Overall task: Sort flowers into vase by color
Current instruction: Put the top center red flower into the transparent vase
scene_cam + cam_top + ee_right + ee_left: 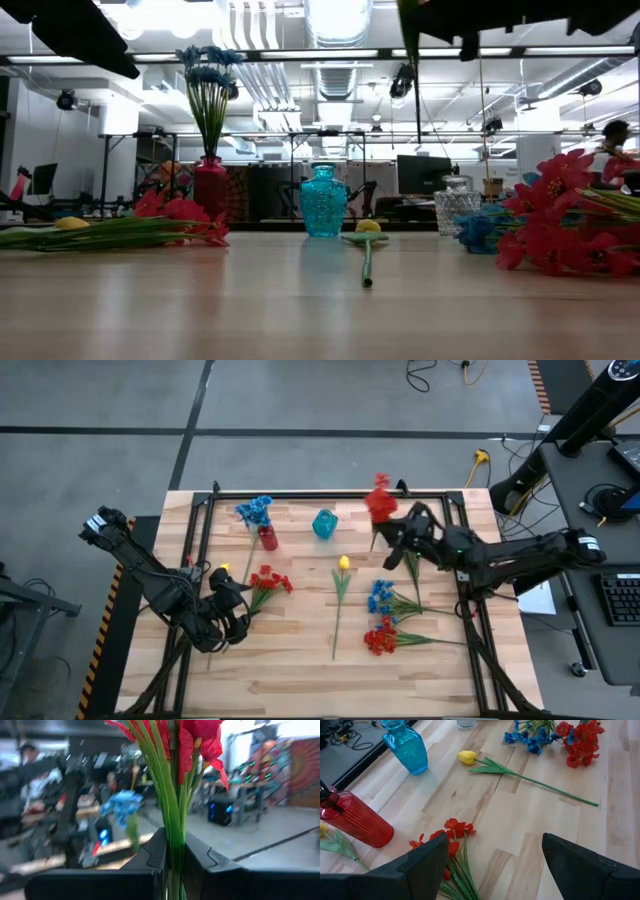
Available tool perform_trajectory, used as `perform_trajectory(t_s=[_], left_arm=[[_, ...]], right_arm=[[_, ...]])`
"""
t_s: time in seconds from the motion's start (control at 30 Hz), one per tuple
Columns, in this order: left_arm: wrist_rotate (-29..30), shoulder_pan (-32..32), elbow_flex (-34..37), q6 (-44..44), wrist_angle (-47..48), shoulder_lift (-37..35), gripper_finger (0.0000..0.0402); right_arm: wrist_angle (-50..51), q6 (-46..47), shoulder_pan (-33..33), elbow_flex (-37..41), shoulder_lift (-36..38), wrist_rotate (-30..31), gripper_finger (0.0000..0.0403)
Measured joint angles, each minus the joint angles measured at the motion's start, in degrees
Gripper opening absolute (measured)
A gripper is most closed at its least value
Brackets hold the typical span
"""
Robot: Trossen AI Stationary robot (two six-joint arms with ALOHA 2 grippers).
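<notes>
The right claw (392, 532) is clamped on the stems of a red flower spray (380, 500), lifted off the surface (300, 660) near its far edge, beside the blue vase (324, 523). The left claw (232, 622) hangs wide apart over another red spray (268, 582) lying flat. Blue flowers (255, 512) stand in the red vase (267, 538).

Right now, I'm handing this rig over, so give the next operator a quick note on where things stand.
Right gripper: fingers shut on a red spray, held up over the table's far side.
Left gripper: open, empty, over the red flowers lying near it.
Done: blue flowers stand in the red vase.
Left: blue vase has no flowers; yellow tulip, another yellow bloom, a blue spray and a red one lie on the table.
</notes>
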State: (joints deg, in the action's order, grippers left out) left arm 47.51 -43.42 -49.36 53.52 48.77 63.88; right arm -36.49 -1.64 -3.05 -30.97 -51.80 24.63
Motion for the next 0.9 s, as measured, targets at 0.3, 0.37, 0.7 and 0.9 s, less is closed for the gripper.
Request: perform_trajectory(t_s=[0.3, 0.37, 0.7, 0.9], left_arm=[[0.1, 0.0, 0.0, 0.0, -0.1, 0.0, 0.0302], [0.2, 0.0, 0.0, 0.0, 0.0, 0.0, 0.0302], [0.2, 0.0, 0.0, 0.0, 0.0, 0.0, 0.0302], [1.6, 0.0, 0.0, 0.0, -0.1, 0.0, 0.0302]], right_arm=[[-5.0, -1.5, 0.0, 5.8, 7.9, 6.5, 0.0029], [-5.0, -2.4, 0.0, 6.7, 9.1, 10.6, 0.0029], [-5.0, -6.5, -0.7, 8.9, 12.2, 24.8, 0.0029], [-4.9, -4.8, -2.2, 8.2, 13.2, 25.0, 0.0029]])
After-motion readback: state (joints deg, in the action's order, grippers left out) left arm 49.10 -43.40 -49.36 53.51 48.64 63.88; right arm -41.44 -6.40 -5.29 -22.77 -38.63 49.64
